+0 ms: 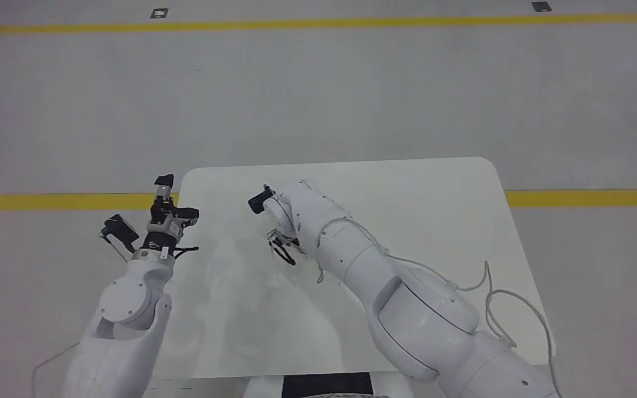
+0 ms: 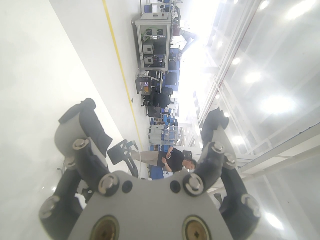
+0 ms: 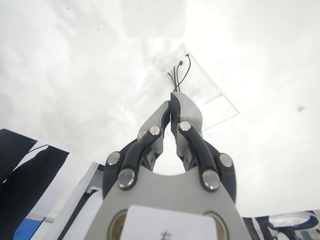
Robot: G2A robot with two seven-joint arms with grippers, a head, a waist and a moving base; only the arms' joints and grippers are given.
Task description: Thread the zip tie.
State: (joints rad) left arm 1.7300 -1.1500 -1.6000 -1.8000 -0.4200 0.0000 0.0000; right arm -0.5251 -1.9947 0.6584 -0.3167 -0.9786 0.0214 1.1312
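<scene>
The left hand (image 2: pixel 151 111) is held at the left edge of the worktop (image 1: pixel 418 189), its fingers spread wide with nothing between them. No part of the zip tie is touched by it.

Toward the middle of the worktop, the right hand (image 3: pixel 171 102) is seen clenched, with the zip tie (image 3: pixel 184 74) pinched at its fingertips. Thin black strands are shown fanning out from the pinch, two of them ending in small heads. Whether one tie or several are gripped cannot be told.

No strand is seen passed through a head and no closed loop is made out, so the threading is judged not yet done. The pick-up is reckoned accomplished. Bringing a tail to a head, pushing it through and pulling it tight are left. As the left hand is well apart from the tie, a second grip is likely needed first.

Under the right hand a clear flat tray (image 3: pixel 217 101) is laid on the worktop. The strands are seen over it, but whether they rest in it or are lifted above it cannot be told. Nothing else inside it can be made out.
</scene>
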